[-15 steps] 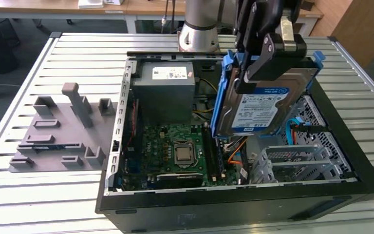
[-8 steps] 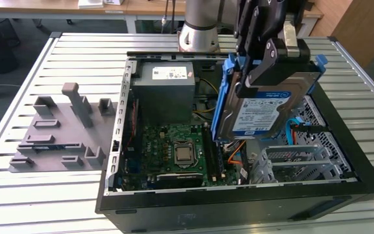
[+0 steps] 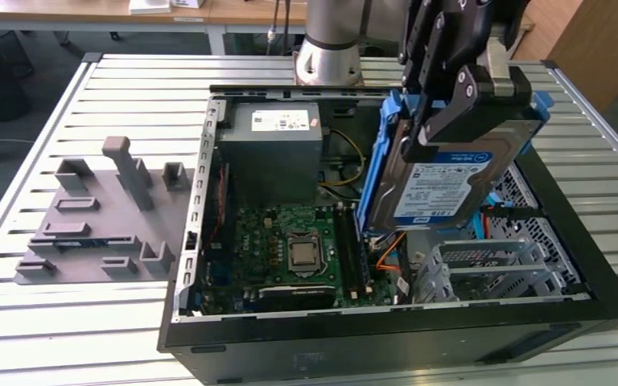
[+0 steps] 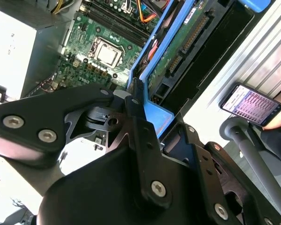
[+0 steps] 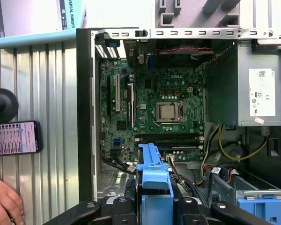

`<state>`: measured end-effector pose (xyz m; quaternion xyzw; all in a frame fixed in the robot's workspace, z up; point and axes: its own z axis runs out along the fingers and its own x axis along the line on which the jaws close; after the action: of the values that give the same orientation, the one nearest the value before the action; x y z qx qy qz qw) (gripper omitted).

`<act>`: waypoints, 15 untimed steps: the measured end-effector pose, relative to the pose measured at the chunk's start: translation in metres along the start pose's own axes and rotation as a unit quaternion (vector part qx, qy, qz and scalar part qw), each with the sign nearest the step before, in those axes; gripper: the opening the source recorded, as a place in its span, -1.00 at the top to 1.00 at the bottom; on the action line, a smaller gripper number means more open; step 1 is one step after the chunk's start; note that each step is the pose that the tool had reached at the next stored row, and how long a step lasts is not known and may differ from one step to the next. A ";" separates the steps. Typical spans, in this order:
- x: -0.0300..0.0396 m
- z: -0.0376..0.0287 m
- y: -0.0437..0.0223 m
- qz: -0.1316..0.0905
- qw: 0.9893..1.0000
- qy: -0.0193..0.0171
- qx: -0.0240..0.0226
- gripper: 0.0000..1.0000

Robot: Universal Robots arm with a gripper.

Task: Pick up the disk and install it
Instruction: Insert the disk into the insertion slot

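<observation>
Open computer case during drive fitting. The black jaws are clamped on the upper end of the flat silver disk (image 3: 443, 189), which has a white-and-blue label and a bright blue plastic carrier frame. The disk hangs steeply tilted, label outward, over the part of the case at the exterior view's right. In both wrist views the blue frame (image 5: 152, 168) projects from between the jaws, and the second wrist view shows the disk's green circuit-board underside (image 4: 178, 56).

The black metal tower case (image 3: 395, 338) lies on its side with the side panel off, resting on the slatted aluminium desk (image 3: 126, 96). Inside lie the green motherboard (image 3: 287, 241) with its square silver processor socket (image 3: 303, 251) and the large grey power-supply box (image 3: 271, 153) with a white sticker, just beside the disk at the exterior view's left. Orange cables (image 3: 389, 249) curl close to the disk's lower edge. The silver perforated cage (image 3: 502, 265) stands below and to the exterior view's right of the disk. Thin yellow wires (image 3: 352, 161) run between the power-supply box and the disk.

A grey plastic fixture block (image 3: 105, 217) with upright posts sits on the desk, right beside the case. In the first wrist view a lit smartphone (image 5: 14, 137) lies beside the case, with a person's hand (image 5: 4, 201) near it.
</observation>
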<state>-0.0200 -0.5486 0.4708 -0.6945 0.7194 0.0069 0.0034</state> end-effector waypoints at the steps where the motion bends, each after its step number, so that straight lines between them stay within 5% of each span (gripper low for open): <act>1: 0.0000 0.0001 -0.0007 0.000 1.000 0.000 0.000 0.27; 10: 0.0021 0.0006 -0.0015 0.000 1.000 0.000 0.000 0.27; 15: 0.0094 0.0018 -0.0029 0.000 1.000 -0.002 0.000 0.27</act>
<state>-0.0174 -0.5580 0.4688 -0.6945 0.7194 0.0085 0.0049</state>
